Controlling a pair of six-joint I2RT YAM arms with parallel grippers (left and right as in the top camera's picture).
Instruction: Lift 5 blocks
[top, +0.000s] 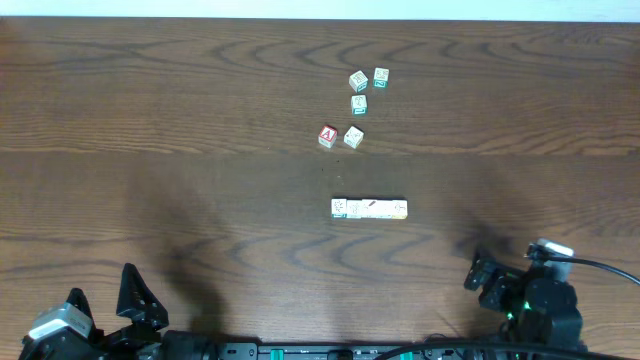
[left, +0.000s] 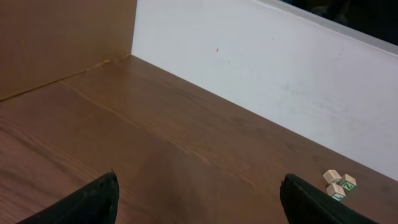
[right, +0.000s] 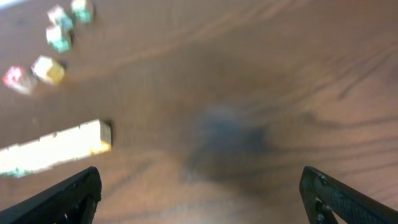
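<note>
The left gripper (left: 199, 186) is seen with fingers spread wide and nothing held; the right gripper (right: 200, 182) is likewise spread and empty. The blocks (top: 369, 208) are laid end to end in a row at mid-frame in the overhead view, well apart from both grippers. Four loose cubes (top: 359, 104) and a red "A" cube (top: 327, 136) are scattered above the row. The right wrist view is blurred, so the printed marks cannot be read.
</note>
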